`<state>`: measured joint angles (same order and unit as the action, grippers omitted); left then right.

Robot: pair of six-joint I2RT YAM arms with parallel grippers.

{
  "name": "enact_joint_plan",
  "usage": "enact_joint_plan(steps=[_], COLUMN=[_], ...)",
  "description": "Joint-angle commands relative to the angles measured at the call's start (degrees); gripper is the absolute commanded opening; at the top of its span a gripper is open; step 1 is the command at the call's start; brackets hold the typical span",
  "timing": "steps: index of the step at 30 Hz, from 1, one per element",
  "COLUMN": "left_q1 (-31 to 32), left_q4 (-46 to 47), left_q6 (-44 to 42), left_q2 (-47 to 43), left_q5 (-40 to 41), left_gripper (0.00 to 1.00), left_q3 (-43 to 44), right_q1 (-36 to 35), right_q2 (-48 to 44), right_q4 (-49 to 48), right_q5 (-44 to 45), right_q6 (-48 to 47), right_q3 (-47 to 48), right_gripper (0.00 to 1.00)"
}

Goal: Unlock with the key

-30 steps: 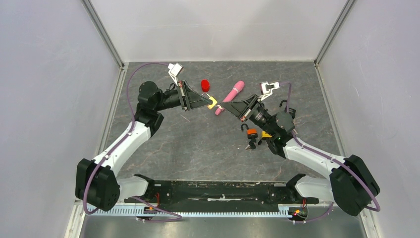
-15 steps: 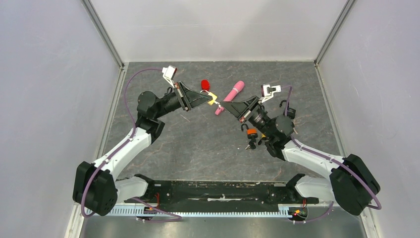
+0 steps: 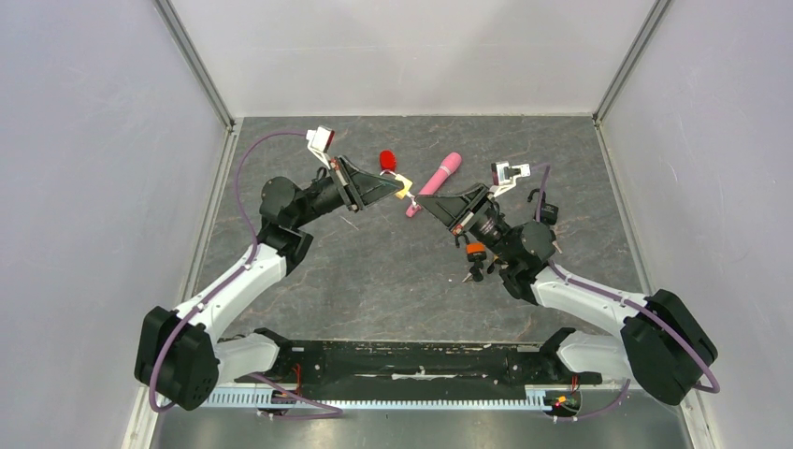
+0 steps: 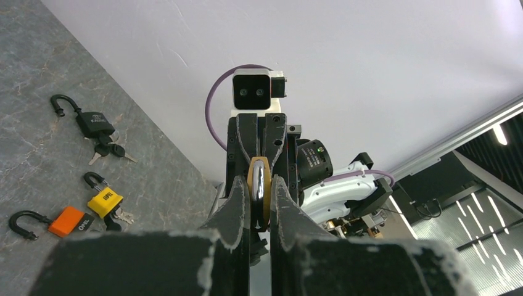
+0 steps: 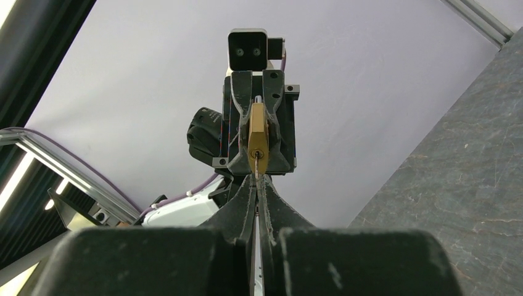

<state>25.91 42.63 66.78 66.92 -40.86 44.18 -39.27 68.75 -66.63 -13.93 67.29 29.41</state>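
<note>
- Since a second ago, the right hand (image 3: 423, 202) has barely moved, and the gap to the left hand (image 3: 396, 190) has stayed about the same.
- On the desk (image 3: 374, 281), by the right arm, an orange padlock (image 4: 66, 220), a yellow padlock (image 4: 105, 201) and a black padlock (image 4: 92, 123) are seen.
- Above mid-desk, the brass padlock (image 3: 405, 192) is clamped in the nearly closed left hand.
- The key (image 5: 255, 165) is pinched in the fully closed right hand, its tip at the padlock's keyhole.
- Farther back lie a pink cylinder (image 3: 438, 178) and a red cap (image 3: 387, 161).
</note>
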Motion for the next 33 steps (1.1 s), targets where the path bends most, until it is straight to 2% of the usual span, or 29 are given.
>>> enact_joint_plan(steps=[1, 4, 11, 14, 19, 24, 27, 33], left_q1=[3.63, 4.06, 4.10, 4.08, 4.58, 8.88, 8.63, 8.72], left_q4=[-1.15, -1.76, -12.25, -12.77, -8.40, -5.94, 0.37, 8.63], left_q6=[-4.27, -5.35, -12.46, -12.65, -10.05, -10.40, -8.49, -13.89], left_q2=[0.31, 0.23, -0.93, -0.72, -0.49, 0.96, 1.08, 0.94], left_q5=[-6.25, -7.65, -9.34, -9.27, -6.94, -3.28, -3.28, -6.87], left_gripper=[0.02, 0.02, 0.02, 0.02, 0.02, 0.02, 0.02, 0.02], left_q3=[2.13, 2.61, 4.90, 4.96, 4.12, 3.63, 1.26, -1.23], right_q1=[-0.12, 0.43, 3.29, 3.68, 3.37, 2.53, 2.61, 2.64], right_q2=[0.23, 0.35, 0.50, 0.88, 1.06, 1.91, 2.61, 4.23], right_q4=[-2.49, -2.63, -2.54, -2.53, -2.84, -4.51, -6.67, -7.53], right_q5=[-0.90, -1.76, -5.81, -6.92, -6.34, -5.15, -5.49, -7.76], right_q6=[-0.36, -0.30, -0.14, -0.07, 0.26, 1.43, 5.15, 15.33], right_q3=[1.42, 1.61, 1.87, 2.17, 2.05, 1.84, 0.48, -0.43], right_gripper=[0.00, 0.00, 0.00, 0.00, 0.00, 0.00, 0.00, 0.00])
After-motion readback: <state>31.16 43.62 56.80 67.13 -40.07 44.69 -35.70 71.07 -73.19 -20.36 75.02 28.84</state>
